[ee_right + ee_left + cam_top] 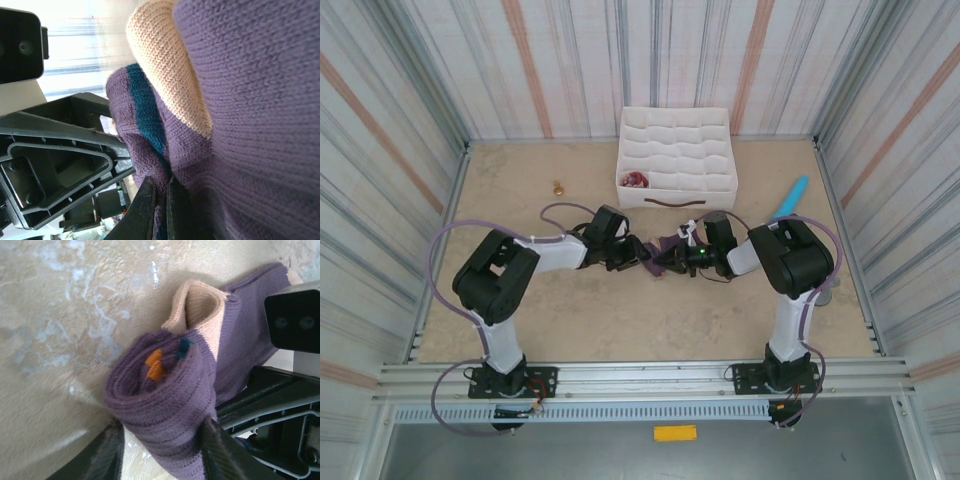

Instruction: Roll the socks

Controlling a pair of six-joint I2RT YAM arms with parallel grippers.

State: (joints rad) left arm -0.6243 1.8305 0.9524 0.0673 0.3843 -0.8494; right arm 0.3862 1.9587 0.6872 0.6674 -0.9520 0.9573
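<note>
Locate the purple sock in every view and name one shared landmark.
Top external: purple sock mid-picture, just below the white divider box.
Left wrist: purple sock lower centre, rolled, between the left gripper's fingers.
Right wrist: purple sock across the right half, a fold pinched by the right gripper.
Shared landmark: its tan heel patch, in both wrist views.
</note>
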